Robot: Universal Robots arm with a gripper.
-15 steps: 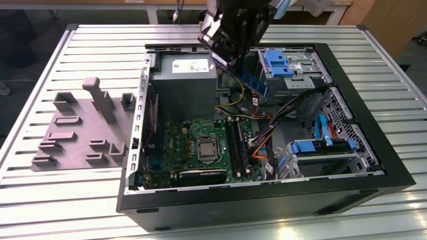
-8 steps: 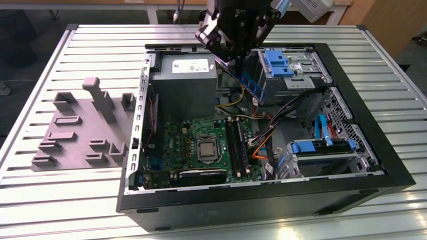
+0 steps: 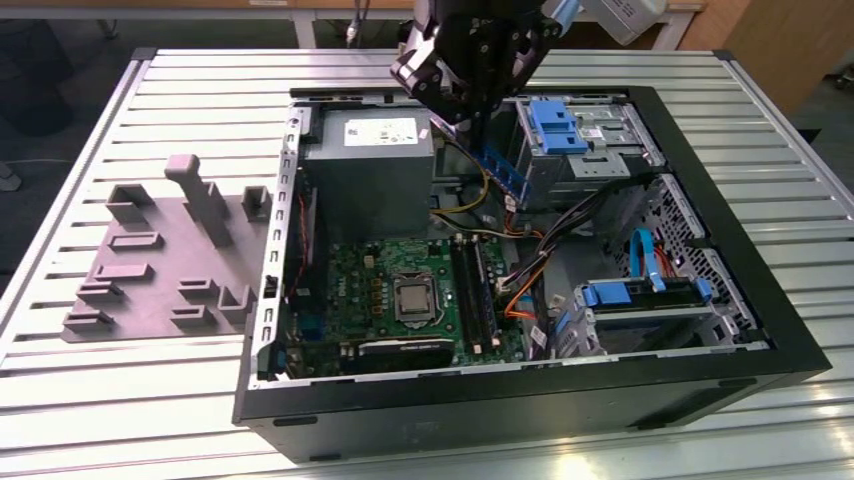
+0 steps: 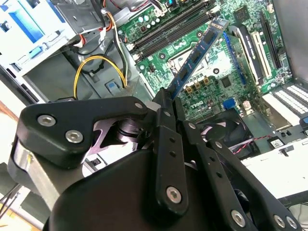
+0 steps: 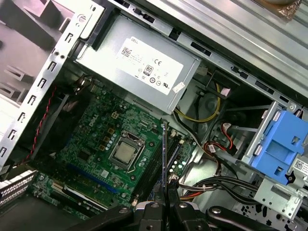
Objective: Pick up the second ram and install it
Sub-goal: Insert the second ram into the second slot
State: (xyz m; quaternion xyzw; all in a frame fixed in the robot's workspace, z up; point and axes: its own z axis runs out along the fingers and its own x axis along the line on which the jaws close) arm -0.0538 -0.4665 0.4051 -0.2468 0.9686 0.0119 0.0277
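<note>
The second ram [image 4: 196,55] is held in the air above the open computer case [image 3: 747,300], clamped at one end between the closed fingers of the gripper [image 4: 166,98]. In the second wrist view the blue stick is seen projecting straight out from the fingertips, its long axis running on from the gripper toward about one o'clock, with its free end hanging over the green motherboard [image 4: 231,72]. In the first wrist view the stick [image 5: 164,154] is seen edge-on as a thin dark line rising from the gripper [image 5: 166,195] toward twelve o'clock. In the exterior view the ram [image 3: 497,165] is seen as a blue strip sloping down from the gripper [image 3: 467,125] toward about five o'clock, beside the grey power supply [image 3: 367,165] and well above the board.

The relation that matters is judged to be that between the stick and the black memory slots [image 4: 168,29]. In the second wrist view those rails are seen beyond and to the ten o'clock side of the ram's free end, and their long axis is seen to lie more along that of the stick than across it. In the exterior view the slots [image 3: 470,285] lie at about six o'clock from the gripper, near the processor socket [image 3: 414,298]. The ram is not touching them.

The grey moulded tray [image 3: 147,270] rests on the slatted surface [image 3: 80,400], at nine o'clock from the case.
</note>
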